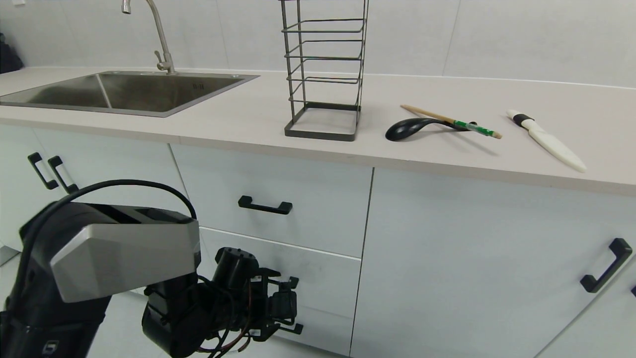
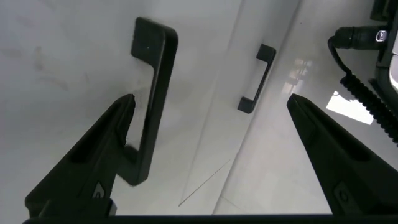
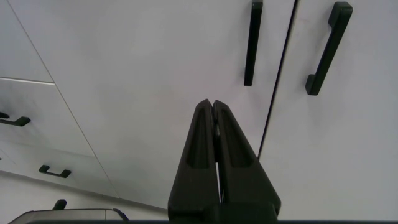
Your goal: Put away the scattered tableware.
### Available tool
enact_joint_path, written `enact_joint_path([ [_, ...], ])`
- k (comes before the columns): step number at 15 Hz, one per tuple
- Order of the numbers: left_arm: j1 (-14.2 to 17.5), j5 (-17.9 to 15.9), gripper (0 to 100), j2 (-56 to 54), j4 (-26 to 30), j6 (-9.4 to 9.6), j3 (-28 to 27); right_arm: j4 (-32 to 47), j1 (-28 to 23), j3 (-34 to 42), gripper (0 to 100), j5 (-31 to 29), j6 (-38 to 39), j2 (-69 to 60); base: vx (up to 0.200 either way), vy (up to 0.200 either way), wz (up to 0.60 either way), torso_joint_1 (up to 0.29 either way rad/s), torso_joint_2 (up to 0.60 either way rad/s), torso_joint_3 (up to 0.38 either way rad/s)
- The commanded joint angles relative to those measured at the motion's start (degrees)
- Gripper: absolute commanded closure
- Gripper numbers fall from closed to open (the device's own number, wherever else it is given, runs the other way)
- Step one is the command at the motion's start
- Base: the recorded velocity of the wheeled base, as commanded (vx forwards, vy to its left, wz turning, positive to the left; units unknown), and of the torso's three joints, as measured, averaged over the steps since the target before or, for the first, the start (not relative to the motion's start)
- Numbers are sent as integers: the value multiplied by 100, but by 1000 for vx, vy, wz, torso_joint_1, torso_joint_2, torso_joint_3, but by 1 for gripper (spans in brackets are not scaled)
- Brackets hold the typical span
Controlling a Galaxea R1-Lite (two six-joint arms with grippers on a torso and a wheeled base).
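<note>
- The desk (image 1: 238,117) is running across the upper half of the head view, carrying all the tableware you are after.
- The white cabinet fronts (image 1: 447,258) are standing below it.
- The sink (image 1: 124,92) is sitting in the upper left, with the faucet (image 1: 160,40) rising behind it.
- The wire rack (image 1: 324,74) is standing upright at top centre.
- Your left claw (image 1: 294,306) (image 2: 210,102) is hanging at the lower left, before the middle drawer. It is spread wide and gripping nothing, and one finger (image 2: 93,162) is lying just beside a black drawer handle (image 2: 152,93).
- Your right claw (image 3: 213,106) is facing cabinet doors, its fingers pressed tight together with nothing between them.
- The white knife (image 1: 546,140) is lying at the right of the desk, well apart from the rack.
- The chopsticks (image 1: 449,121) are resting across the handle of the black spoon (image 1: 410,128), between rack and knife.
</note>
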Motion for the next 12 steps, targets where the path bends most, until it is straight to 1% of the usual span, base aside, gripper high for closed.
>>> enact_joint_path([
  [1, -5, -2, 0, 172, 22, 6, -71, 2, 2, 1, 100, 0, -1, 9, 0, 0, 0, 0, 0, 0],
  [7, -41, -81, 0, 225, 127, -29, 289, 2, 2, 1, 100, 0, -1, 9, 0, 0, 0, 0, 0, 0],
  [12, -49, -81, 0, 207, 119, -20, 377, 2, 2, 1, 100, 0, -1, 9, 0, 0, 0, 0, 0, 0],
])
